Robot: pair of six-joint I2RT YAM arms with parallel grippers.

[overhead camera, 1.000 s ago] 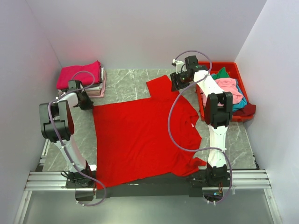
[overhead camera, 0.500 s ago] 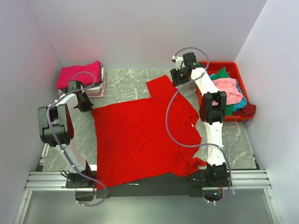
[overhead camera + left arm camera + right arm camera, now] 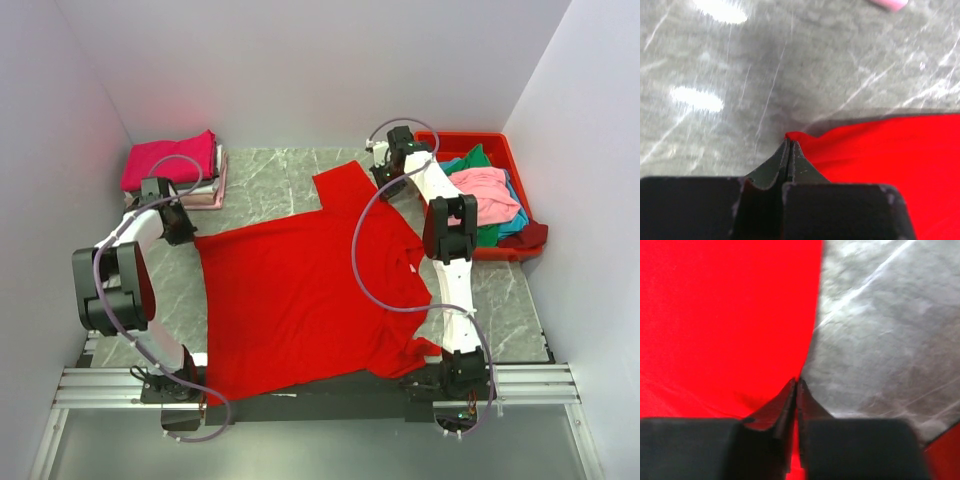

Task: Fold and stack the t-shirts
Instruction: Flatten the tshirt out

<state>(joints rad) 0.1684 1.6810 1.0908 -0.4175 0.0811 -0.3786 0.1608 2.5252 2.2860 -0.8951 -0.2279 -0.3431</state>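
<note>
A large bright red t-shirt [image 3: 300, 290] lies spread flat on the grey marble table [image 3: 270, 185]. My left gripper [image 3: 180, 228] is at the shirt's far left corner. In the left wrist view it [image 3: 789, 142] is shut on the tip of the red cloth [image 3: 890, 150]. My right gripper [image 3: 385, 175] is at the edge of the far sleeve. In the right wrist view its jaws [image 3: 796, 382] are shut, with the red cloth's [image 3: 725, 315] edge pinched between them.
A stack of folded shirts sits at the back left, a magenta one [image 3: 170, 158] on top and pale pink [image 3: 212, 190] beneath. A red plastic bin [image 3: 500, 145] at the right holds crumpled green [image 3: 472, 160], pink [image 3: 490, 190] and teal [image 3: 512, 222] shirts. White walls enclose the table.
The right gripper moved down to the sleeve edge and closed on it. The left gripper closed on the shirt's corner, and that corner is drawn slightly leftward.
</note>
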